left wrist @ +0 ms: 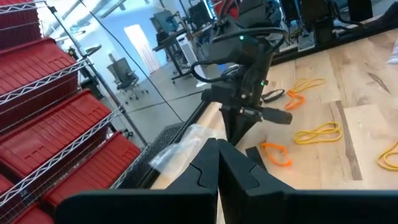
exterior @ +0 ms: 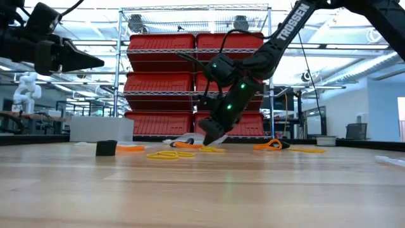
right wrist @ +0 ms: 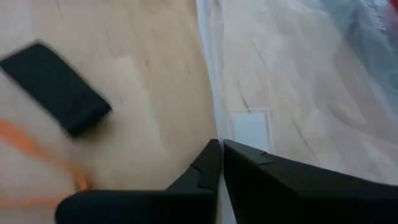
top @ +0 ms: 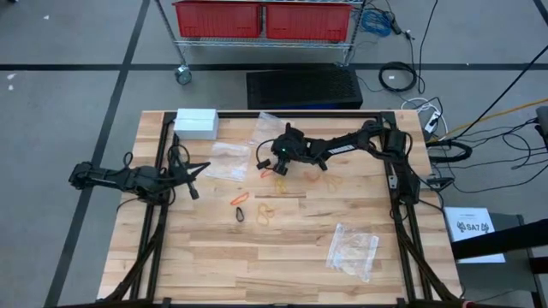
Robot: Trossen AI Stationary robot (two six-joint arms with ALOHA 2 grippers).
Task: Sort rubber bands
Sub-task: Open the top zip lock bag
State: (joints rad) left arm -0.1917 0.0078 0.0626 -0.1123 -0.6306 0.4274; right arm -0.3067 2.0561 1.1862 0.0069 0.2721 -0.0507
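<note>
Right gripper [top: 264,164], fingers pressed together with their tips down at the table surface; in the right wrist view the two dark fingers [right wrist: 211,165] meet at the edge of a clear plastic bag [right wrist: 292,74], and whether that edge is pinched between them cannot be told. Just beside the fingertips lie a black rectangular block [right wrist: 59,87] and an orange rubber band [right wrist: 37,155]. In the low view the right gripper [exterior: 212,134] stands tilted, its tip among the nearest bands. A little farther from this gripper, toward the table's middle, lie yellow rubber bands [top: 281,182], and beyond them, toward the right arm's base, another orange-and-yellow group [top: 324,180]. Nearer the front edge lie an orange band [top: 241,198], a black band [top: 241,214] and a yellow cluster [top: 267,210], close together. Well apart from the gripper, near the front right of the wooden table [top: 214,257], lies a second clear bag [top: 353,250]; a white box [top: 195,123] sits at the far left corner.

Left gripper [top: 193,175], fingers pressed together and empty, held above the table's left side, well apart from the right gripper and pointing toward it.
</note>
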